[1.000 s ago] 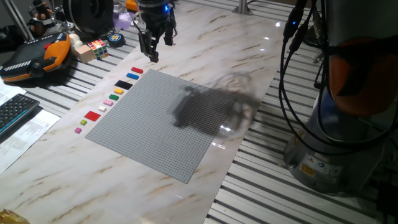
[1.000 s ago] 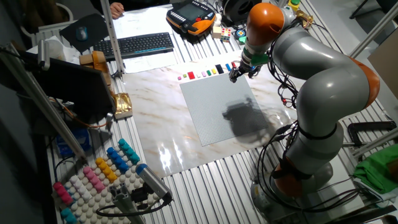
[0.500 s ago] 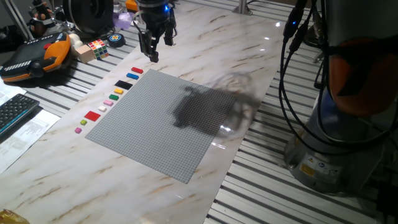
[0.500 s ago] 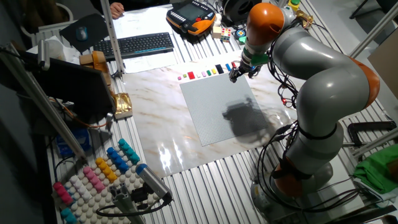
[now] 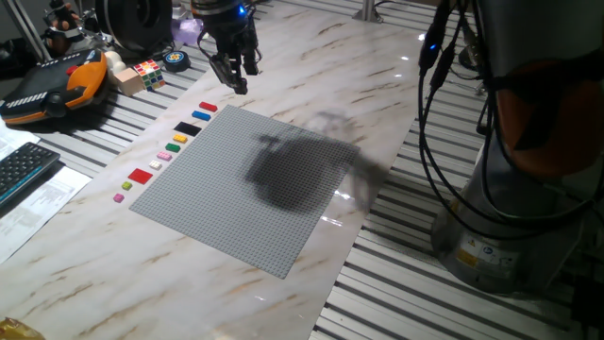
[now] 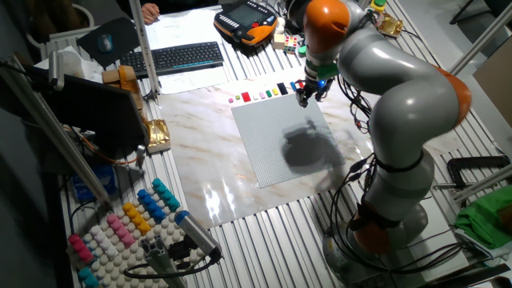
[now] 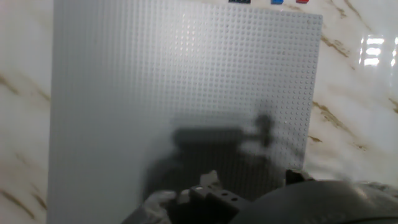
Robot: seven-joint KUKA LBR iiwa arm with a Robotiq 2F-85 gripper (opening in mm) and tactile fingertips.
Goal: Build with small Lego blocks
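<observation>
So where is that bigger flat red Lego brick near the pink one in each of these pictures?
One fixed view: the flat red Lego brick lies left of the grey studded baseplate, near the row's lower end.
The other fixed view: it sits just above the baseplate's top edge, towards the left.
Hand view: not in it; only the row's other end shows.
Shared landmark: the grey baseplate.

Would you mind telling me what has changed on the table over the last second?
The gripper turned slightly and began closing, and the arm's shadow on the grey baseplate changed shape. Nothing was taken hold of or released. The row of small blocks and the baseplate stayed put.
</observation>
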